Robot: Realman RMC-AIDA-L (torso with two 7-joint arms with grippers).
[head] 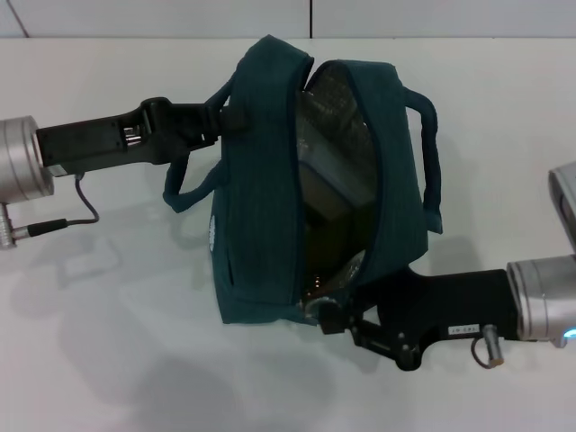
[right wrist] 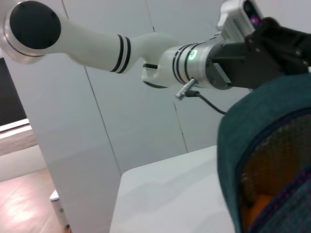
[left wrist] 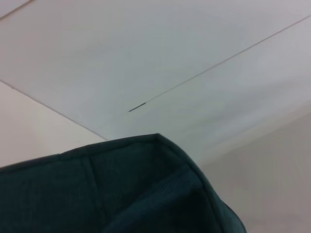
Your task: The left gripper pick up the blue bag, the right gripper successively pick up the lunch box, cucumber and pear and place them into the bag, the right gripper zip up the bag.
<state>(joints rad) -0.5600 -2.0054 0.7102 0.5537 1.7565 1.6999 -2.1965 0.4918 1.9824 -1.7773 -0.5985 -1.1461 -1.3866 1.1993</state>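
The blue bag [head: 256, 225] stands in the middle of the white table [head: 108, 342] with its zipper open wide. My left gripper [head: 229, 117] is shut on the bag's left edge by a handle and holds it up. It also shows in the right wrist view [right wrist: 279, 43] above the bag [right wrist: 248, 131]. The lunch box [head: 337, 135] lies inside against the silver lining. The pear [right wrist: 257, 208] shows as an orange patch inside the opening. The cucumber is hidden. My right gripper [head: 322, 315] is at the near end of the zipper, closed on it there. Bag fabric [left wrist: 146, 194] fills the bottom of the left wrist view.
One loop handle [head: 184, 184] hangs on the bag's left, the other [head: 430, 153] on its right. The left arm's cable [head: 72, 216] trails over the table. A wall [head: 405, 18] stands behind the table's far edge.
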